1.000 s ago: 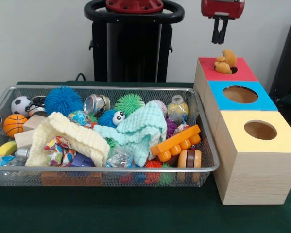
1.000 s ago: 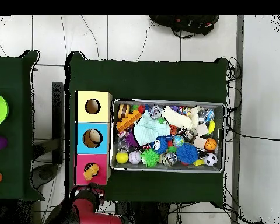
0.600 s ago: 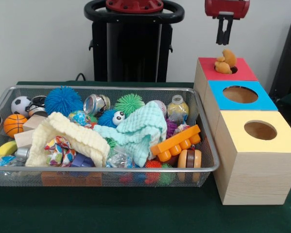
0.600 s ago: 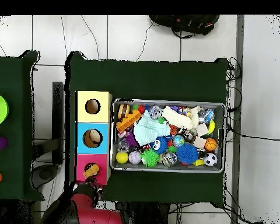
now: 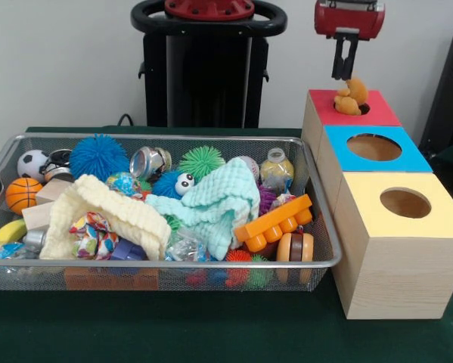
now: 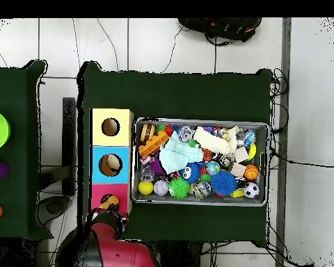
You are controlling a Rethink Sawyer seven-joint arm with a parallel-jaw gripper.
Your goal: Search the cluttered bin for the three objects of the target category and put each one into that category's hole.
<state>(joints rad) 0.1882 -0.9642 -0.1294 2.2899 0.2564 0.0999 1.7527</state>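
A dark green cloth covers the table point(image 5: 211, 333), with a pale wall behind it. Nearest on the left sits the wire mesh bin point(image 5: 158, 266), heaped with toys: at its near right an orange plastic toothed block point(image 5: 275, 221) and a toy hamburger on its side; toward the middle a mint green knitted cloth point(image 5: 215, 204) and a cream knitted cloth point(image 5: 109, 214); on the left a small basketball point(image 5: 22, 193) with a small soccer ball point(image 5: 31, 162) behind it; along the far side a blue spiky ball point(image 5: 98, 155) and a green spiky ball point(image 5: 201, 160). To the right of the bin three wooden boxes stand in a row running away from the viewer: the yellow-topped box point(image 5: 396, 249) nearest, the blue-topped box point(image 5: 374, 147) behind it, and the red-topped box point(image 5: 352, 110) farthest, each with a round hole. An orange-tan soft toy point(image 5: 350, 97) sits in the red box's hole, sticking up above the rim. The red and black gripper point(image 5: 344, 72) hangs just above it, its dark fingers close together with a narrow gap, their tips just at the top of the toy; whether they touch it cannot be told. In the overhead view the toy point(image 6: 109, 203) shows at the hole, the arm beside it.
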